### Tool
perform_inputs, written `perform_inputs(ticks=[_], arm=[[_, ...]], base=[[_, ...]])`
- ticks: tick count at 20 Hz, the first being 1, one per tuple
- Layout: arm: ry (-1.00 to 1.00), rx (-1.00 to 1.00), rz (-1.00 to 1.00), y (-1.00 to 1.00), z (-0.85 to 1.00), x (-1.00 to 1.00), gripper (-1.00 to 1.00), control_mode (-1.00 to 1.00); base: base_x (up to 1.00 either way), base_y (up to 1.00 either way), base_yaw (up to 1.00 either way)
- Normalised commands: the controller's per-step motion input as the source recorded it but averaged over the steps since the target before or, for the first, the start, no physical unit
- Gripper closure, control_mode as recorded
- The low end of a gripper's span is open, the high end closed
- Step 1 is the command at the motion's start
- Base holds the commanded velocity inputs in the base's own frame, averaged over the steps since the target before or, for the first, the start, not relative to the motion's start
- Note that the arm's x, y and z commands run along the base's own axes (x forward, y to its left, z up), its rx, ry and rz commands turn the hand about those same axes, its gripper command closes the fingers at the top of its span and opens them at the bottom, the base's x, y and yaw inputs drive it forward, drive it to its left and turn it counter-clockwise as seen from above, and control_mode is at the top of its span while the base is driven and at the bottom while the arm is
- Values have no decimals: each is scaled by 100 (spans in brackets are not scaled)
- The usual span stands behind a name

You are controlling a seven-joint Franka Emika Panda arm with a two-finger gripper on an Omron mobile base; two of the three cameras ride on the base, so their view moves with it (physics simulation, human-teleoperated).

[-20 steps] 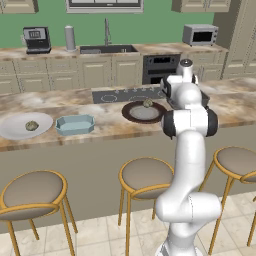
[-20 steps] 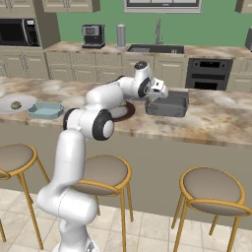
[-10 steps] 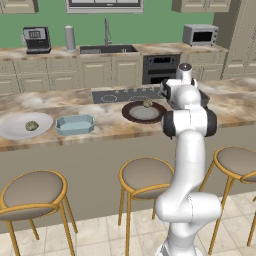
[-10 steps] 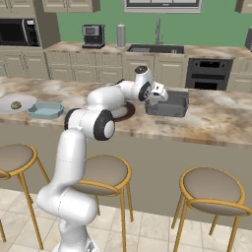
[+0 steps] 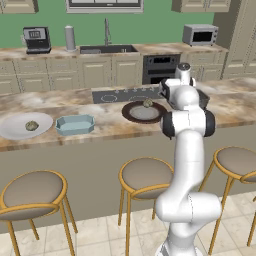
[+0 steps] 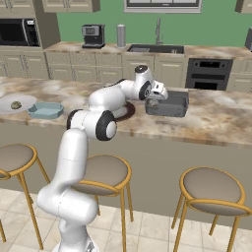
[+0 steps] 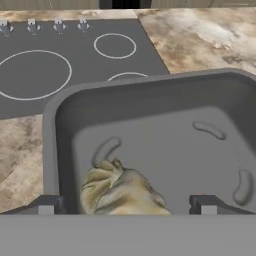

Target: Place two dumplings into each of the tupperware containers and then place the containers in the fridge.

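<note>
Gripper (image 7: 125, 205) jaws apart over the dark grey tub (image 7: 150, 100) on the counter (image 6: 216, 118), dumpling (image 7: 120, 192) lying loose inside, apparently released for packing.

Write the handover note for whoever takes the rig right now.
Hand: open, over the grey tub.
Dumplings: one lies in the grey tub, below the hand; one on the brown plate; one on the white plate.
Blue tub: on the counter beside the white plate, looks empty.
Done: first dumpling in the grey tub.
Left: one more for grey, two for blue, then both tubs into the fridge.
</note>
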Motion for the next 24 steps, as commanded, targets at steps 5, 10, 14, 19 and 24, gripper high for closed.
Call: perform_inputs(ticks=[5,10,14,19,24], arm=[[0,0,-4,1,36,-2,-100,-100],[1,0,-6,10,9,-15,-100,-100],[5,2,-3,20,0,-40,-100,-100],[7,5,-1,17,0,-54,-100,-100],[2,2,0,13,-2,-64,-100,-100]], base=[[0,0,0],[0,0,0],[0,0,0],[0,0,0],[0,0,0]])
